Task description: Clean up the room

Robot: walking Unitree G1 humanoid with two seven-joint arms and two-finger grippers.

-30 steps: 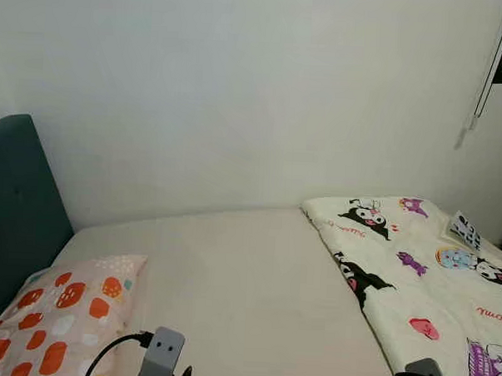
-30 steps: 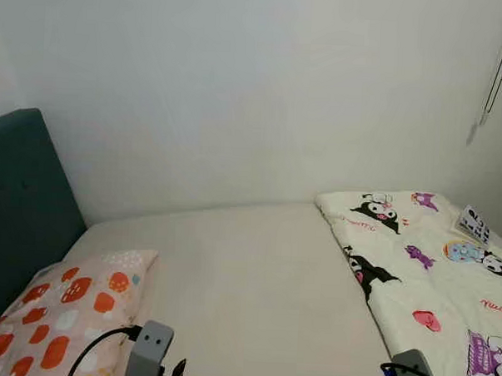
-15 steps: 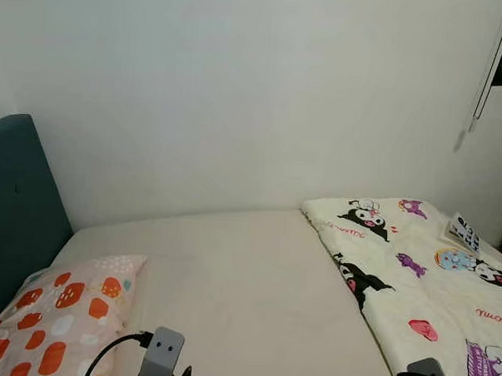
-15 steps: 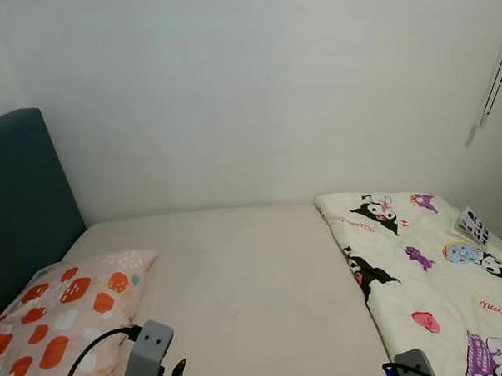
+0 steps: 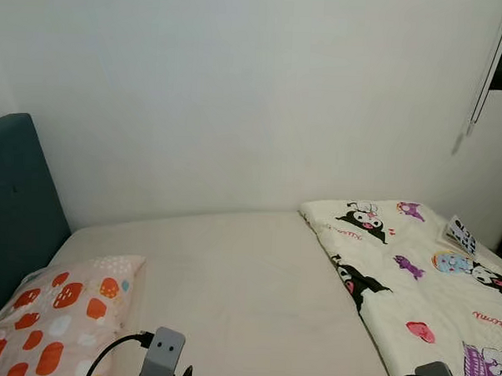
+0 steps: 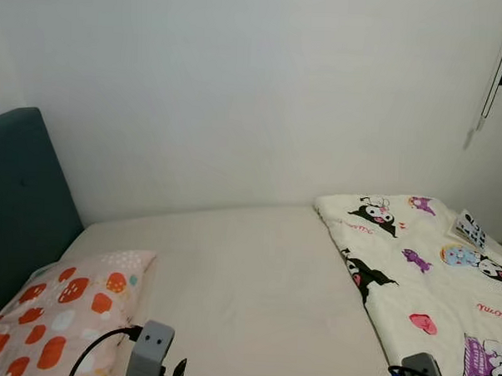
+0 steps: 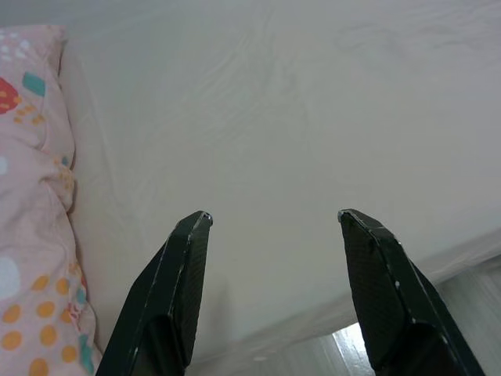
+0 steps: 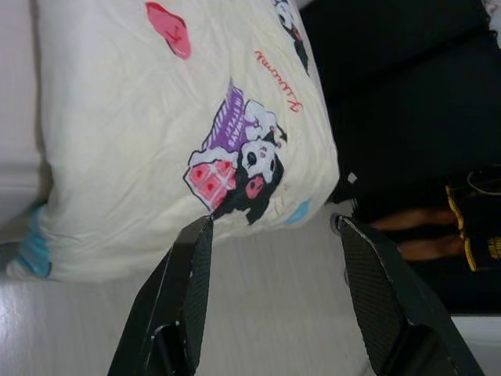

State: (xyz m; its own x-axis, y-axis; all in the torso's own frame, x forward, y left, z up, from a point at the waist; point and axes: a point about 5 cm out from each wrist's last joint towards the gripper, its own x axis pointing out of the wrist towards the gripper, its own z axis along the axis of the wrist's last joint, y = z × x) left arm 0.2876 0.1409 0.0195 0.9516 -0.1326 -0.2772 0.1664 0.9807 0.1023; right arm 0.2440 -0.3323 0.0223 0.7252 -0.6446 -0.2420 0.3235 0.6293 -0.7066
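- Standing at the side of the bed, the robot seems to be at the survey step of the tidy-up: nothing is held and both arms sit low at the near edge.
- The folded cartoon-print quilt lies on the bed's right part, against the wall; the spotted pillow lies at the left, by the dark teal headboard.
- The left gripper has its jaws wide apart and empty, above bare sheet just beside the pillow.
- The right gripper likewise has its jaws spread and empty, over the quilt's near corner.
- Judged next move: spreading the quilt, which calls for the right arm to drop onto that corner and pinch the fabric edge cleanly.
- The right wrist view adds what the head views lack: the quilt's overhanging corner, the floor below, and a dark object beyond it that is possibly furniture.
- The head views alone give the whole layout.
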